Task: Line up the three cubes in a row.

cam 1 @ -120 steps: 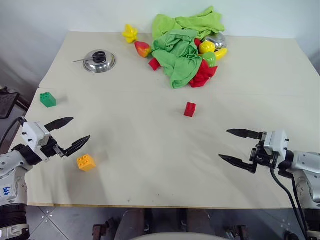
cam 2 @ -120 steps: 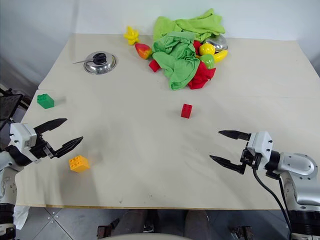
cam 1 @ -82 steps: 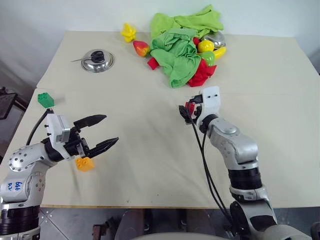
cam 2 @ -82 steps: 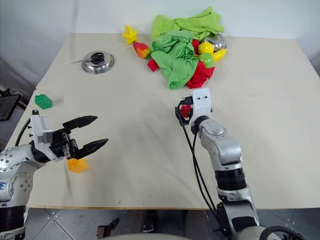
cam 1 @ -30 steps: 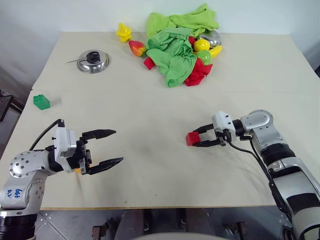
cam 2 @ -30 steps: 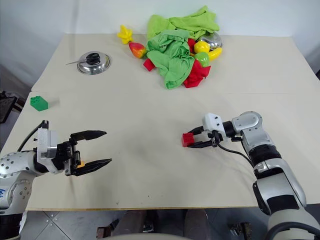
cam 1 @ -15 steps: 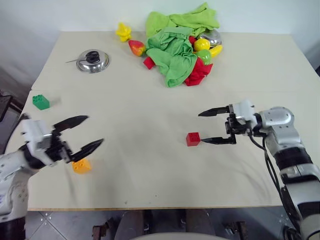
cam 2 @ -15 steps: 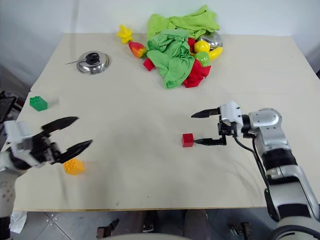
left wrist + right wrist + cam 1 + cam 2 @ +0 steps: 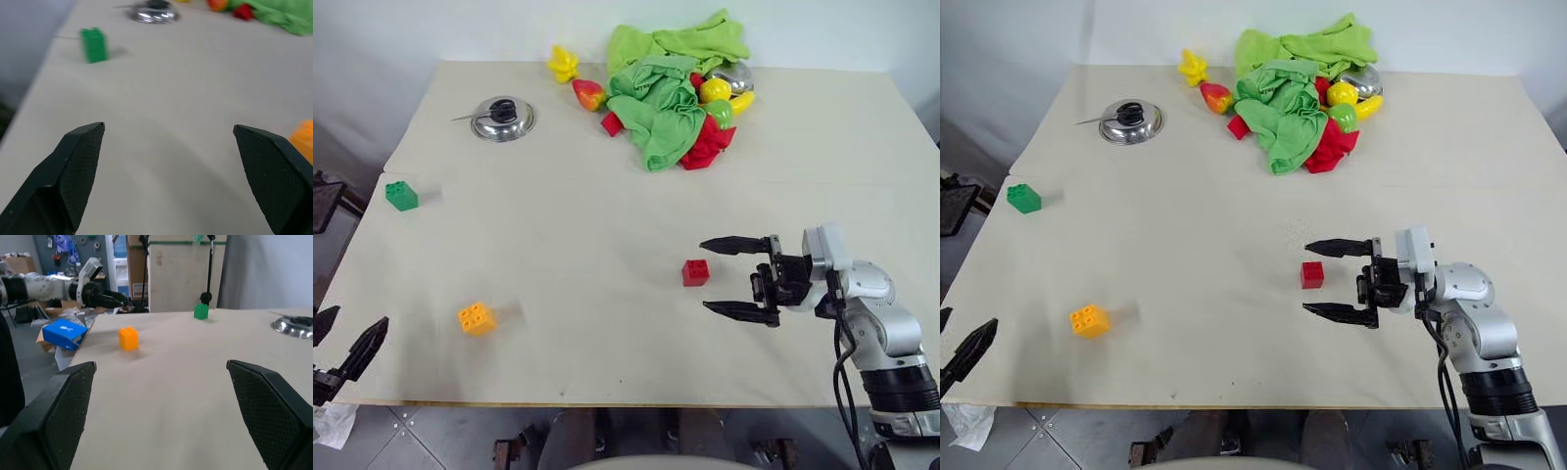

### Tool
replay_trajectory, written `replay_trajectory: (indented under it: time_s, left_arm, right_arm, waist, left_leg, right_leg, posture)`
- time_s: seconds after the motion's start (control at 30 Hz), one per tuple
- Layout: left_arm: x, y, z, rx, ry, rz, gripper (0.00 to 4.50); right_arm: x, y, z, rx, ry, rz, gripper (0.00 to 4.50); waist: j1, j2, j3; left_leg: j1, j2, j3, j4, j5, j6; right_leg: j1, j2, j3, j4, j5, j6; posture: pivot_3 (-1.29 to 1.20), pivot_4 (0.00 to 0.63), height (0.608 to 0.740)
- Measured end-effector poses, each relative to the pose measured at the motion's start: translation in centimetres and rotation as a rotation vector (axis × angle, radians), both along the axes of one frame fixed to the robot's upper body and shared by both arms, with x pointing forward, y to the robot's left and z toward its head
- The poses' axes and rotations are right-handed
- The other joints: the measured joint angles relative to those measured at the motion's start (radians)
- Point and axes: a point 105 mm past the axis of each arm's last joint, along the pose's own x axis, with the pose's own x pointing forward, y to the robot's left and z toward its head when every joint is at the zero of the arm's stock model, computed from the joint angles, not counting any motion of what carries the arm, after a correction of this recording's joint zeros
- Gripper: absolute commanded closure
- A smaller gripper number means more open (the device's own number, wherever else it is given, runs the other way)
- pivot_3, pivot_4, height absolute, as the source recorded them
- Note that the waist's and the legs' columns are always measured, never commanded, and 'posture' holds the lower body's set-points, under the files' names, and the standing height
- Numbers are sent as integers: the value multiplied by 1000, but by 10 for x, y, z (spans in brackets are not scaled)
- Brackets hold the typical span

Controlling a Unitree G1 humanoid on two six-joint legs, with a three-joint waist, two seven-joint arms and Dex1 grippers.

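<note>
Three bricks: you see them scattered, long axes unaligned.
Red brick (image 9: 695, 272): centre frame.
Green brick (image 9: 401, 195): left edge.
Orange brick (image 9: 477, 318): lower left.
Right claw (image 9: 736, 277): spread wide, empty.
Left claw (image 9: 168, 147): spread wide, empty.

A small red studded plastic brick (image 9: 695, 272) sits just beside the right claw (image 9: 736, 276), whose fingers are black on a white and silver arm. The small orange-yellow studded brick (image 9: 477, 318) and the small green studded brick (image 9: 401, 195) lie well apart from it, nearer the black left claw (image 9: 342, 352). The tabletop (image 9: 558, 225) is plain cream. Far from both claws lie bright green crumpled cloths (image 9: 666, 83).
</note>
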Motion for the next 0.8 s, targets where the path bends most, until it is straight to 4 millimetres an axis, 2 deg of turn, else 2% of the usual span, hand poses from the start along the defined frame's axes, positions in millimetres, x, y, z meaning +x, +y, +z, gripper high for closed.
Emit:
replay_trajectory:
  time_s: [0.13,0.2,0.3,0.33,0.4,0.43,0.5,0.57,0.7,0.8]
  left_arm:
    - [3,5,0,-51,-83,142,0]
    - [12,2,0,-68,-102,174,0]
    - [47,-4,6,-100,-141,217,0]
    - [50,-5,8,-102,-149,216,0]
    - [84,-6,25,-108,-168,241,0]
    - [92,-6,31,-98,-169,250,0]
    - [124,-1,53,-87,-178,314,0]
    - [138,5,63,-83,-169,374,0]
    - [168,12,61,-112,-86,472,0]
    - [189,9,58,-108,-9,474,0]
  right_arm:
    - [3,-3,4,33,-13,-48,21]
    - [4,-6,5,37,-18,-74,21]
    - [6,-6,3,34,-17,-101,21]
    - [6,-6,3,34,-17,-101,21]
    - [7,-8,-1,31,-6,-116,21]
    - [7,-7,-1,33,-6,-116,21]
    - [7,-7,-3,37,1,-122,21]
    - [7,-6,-3,45,1,-121,21]
    - [8,-4,-4,58,7,-132,21]
    - [8,-4,-6,62,11,-139,21]
  waist:
    - [1,-1,-1]
    - [1,-2,-1]
    - [9,-3,-2]
    - [8,-4,-2]
    - [12,-5,-3]
    - [13,-6,-3]
    - [17,-6,-4]
    - [16,-6,-4]
    - [7,-7,-4]
    - [5,-8,-4]
  left_leg:
    - [0,0,0,0,-1,0]
    - [0,0,0,0,-1,1]
    - [0,-1,0,1,0,1]
    - [0,-1,0,1,0,1]
    - [0,-1,0,1,0,1]
    - [0,-1,0,1,1,1]
    - [0,-1,1,1,1,1]
    - [1,-2,1,1,1,1]
    - [0,-2,1,0,0,1]
    - [0,-3,1,0,1,1]
  right_leg:
    - [0,0,0,0,0,0]
    - [0,1,0,0,0,0]
    - [0,1,-1,1,0,0]
    - [0,1,-1,1,0,0]
    - [1,1,-1,2,0,0]
    - [0,2,-1,2,0,0]
    - [0,2,-1,2,0,0]
    - [0,2,-1,2,0,0]
    - [0,3,-3,2,0,0]
    - [0,3,-3,2,0,0]
  posture:
    - [0,150,740]
    - [0,150,740]
    - [0,150,740]
    - [0,150,740]
    - [0,150,740]
    - [0,150,740]
    - [0,150,740]
    - [0,150,740]
    - [0,150,740]
    - [0,150,740]
